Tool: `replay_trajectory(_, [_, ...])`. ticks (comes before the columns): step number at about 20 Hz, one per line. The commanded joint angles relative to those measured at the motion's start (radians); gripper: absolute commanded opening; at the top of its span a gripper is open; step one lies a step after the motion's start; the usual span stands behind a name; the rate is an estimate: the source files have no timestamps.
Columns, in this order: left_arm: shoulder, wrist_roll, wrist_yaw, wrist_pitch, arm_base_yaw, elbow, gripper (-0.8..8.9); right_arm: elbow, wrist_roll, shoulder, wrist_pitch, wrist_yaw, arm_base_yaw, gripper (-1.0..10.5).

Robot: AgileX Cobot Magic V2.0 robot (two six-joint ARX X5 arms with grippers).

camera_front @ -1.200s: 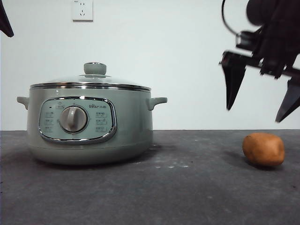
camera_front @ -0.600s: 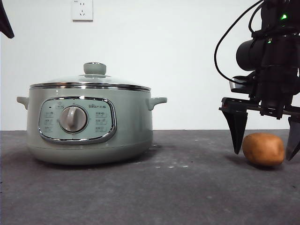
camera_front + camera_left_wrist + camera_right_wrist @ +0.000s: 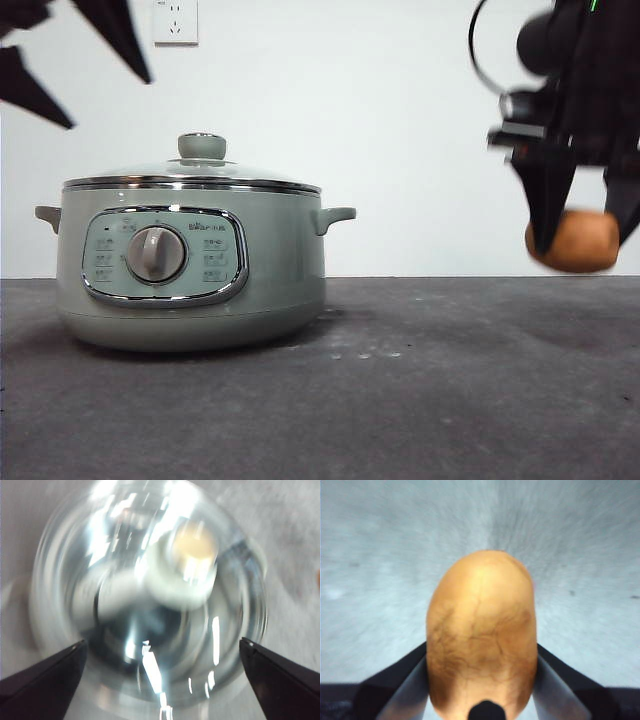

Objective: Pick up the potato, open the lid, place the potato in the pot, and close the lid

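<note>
Front view: one potato [image 3: 573,241], long axis level, clamped in right gripper [image 3: 580,215] above desk's right edge; one lidded pot [image 3: 190,265] at left, left gripper [image 3: 70,60] spread above it.

Potato [image 3: 575,242] now off the table in right gripper [image 3: 582,222]; left gripper [image 3: 75,75] newly above lid [image 3: 190,170].

Orange-brown potato [image 3: 577,241] aloft; glass lid [image 3: 195,172] shut on sage-green pot [image 3: 190,265].

Right tool [image 3: 582,235] holds potato [image 3: 575,241] above table [image 3: 400,400].
</note>
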Motion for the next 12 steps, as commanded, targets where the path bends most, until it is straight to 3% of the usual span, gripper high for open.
replay_trajectory(1, [0.088,0.002,-0.056,0.012,-0.052,0.092,6.27,0.001,-0.024,-0.065,-0.04,0.013,0.0,-0.1])
replay_trajectory(5, [0.224,0.01,-0.158,0.038,-0.149,0.206,6.27,0.001,-0.033,-0.192,-0.108,0.032,0.0,-0.1])
replay_trajectory(12, [0.297,0.004,-0.319,0.07,-0.233,0.215,6.19,0.001,-0.057,-0.301,-0.175,0.103,0.0,-0.1])
